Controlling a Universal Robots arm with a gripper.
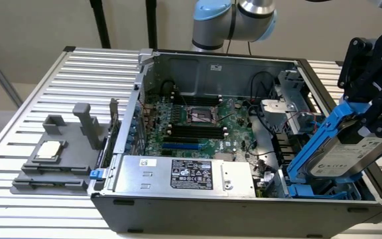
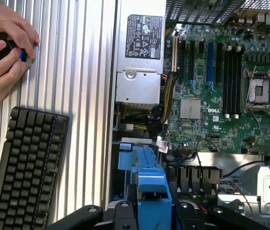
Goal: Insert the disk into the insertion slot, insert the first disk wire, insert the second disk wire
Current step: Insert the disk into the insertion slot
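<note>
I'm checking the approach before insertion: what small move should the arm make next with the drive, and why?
Probably ease the disk down along its own tilt. The gripper holds it slanted, its lower end close over the insertion slot with blue tabs, at the corner of the case on the exterior view's right, not yet seated.

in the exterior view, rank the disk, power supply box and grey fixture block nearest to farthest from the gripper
1. the disk: held by the gripper, at the exterior view's right.
2. power supply box: inside the case, mid-picture.
3. grey fixture block: outside the case, at the exterior view's left.
</note>
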